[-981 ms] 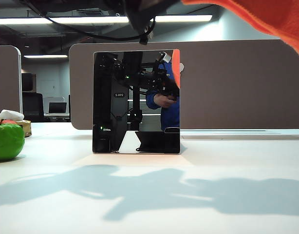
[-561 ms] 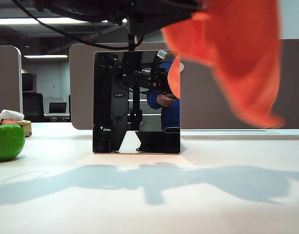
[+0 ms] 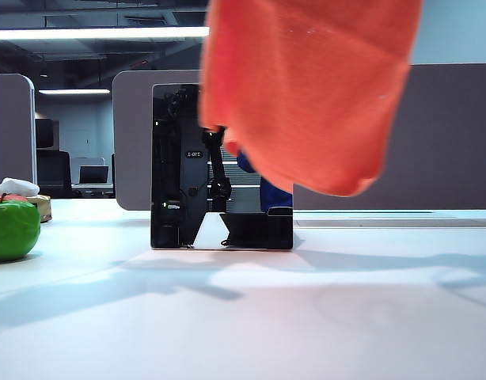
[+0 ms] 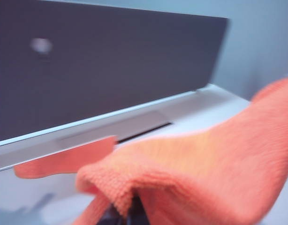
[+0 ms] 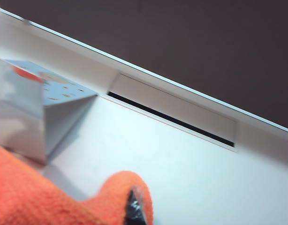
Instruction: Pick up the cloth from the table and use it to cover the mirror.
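Cloth [image 3: 306,95] hangs vertical before mirror [image 3: 180,174]; left gripper [image 4: 127,216], right gripper [image 5: 134,211] clamp it.

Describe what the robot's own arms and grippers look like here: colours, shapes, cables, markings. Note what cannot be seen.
Little shows. The right gripper is only a narrow black fingertip poking from the orange cloth. The left gripper is a dark sliver under a cloth fold. The wrist views show no cables, markings or arm links.
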